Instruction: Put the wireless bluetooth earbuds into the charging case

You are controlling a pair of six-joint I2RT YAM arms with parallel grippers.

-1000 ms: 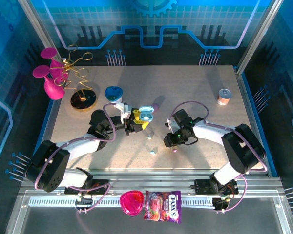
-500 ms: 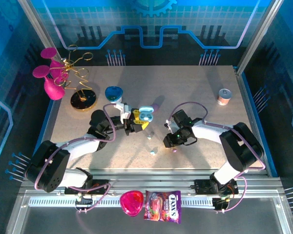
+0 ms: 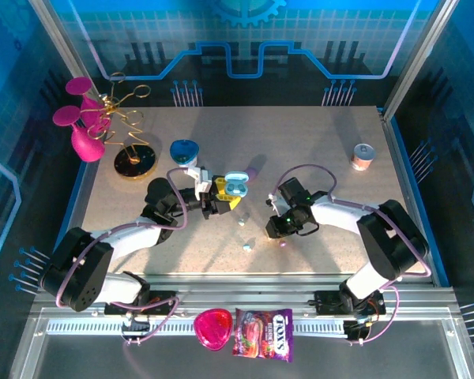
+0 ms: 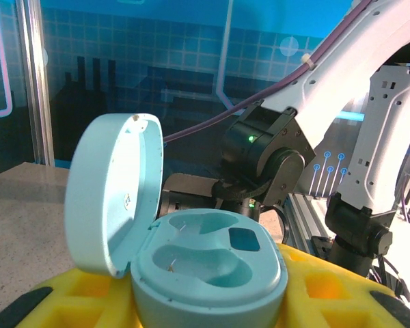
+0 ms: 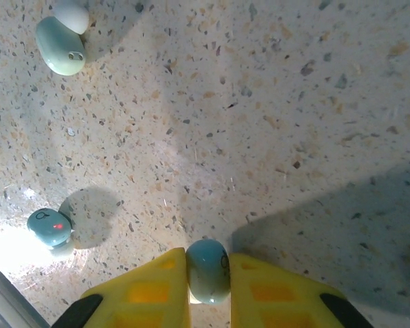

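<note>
From the overhead camera I saw the left gripper point(image 3: 223, 197) out over the middle of the table point(image 3: 316, 134), its fingers clamped narrowly on the open charging case point(image 3: 235, 185). On the left wrist camera the case, pale blue-green, sat between the yellow pads point(image 4: 328, 287). Its lid point(image 4: 113, 191) was swung up and back on the left side, and both moulded wells lay bare, with nothing in them. The right arm point(image 4: 369, 102) rose behind the case.

The right gripper point(image 5: 208, 294) pointed down at the speckled tabletop, just right of the case in the overhead view. Its two yellow fingers point(image 5: 147, 290) had drawn in close and pinched a light blue earbud point(image 5: 208, 268) between their tips, touching it on both sides. I could not tell whether that bud rested on the table or hung just above it.

Three more lay loose on the surface. A teal earbud point(image 5: 49, 227) showing a small red dot was near the fingers on the left. A mint earbud point(image 5: 59, 53) lay well apart at the top left, with a white bud point(image 5: 72, 15) touching its upper end.
</note>
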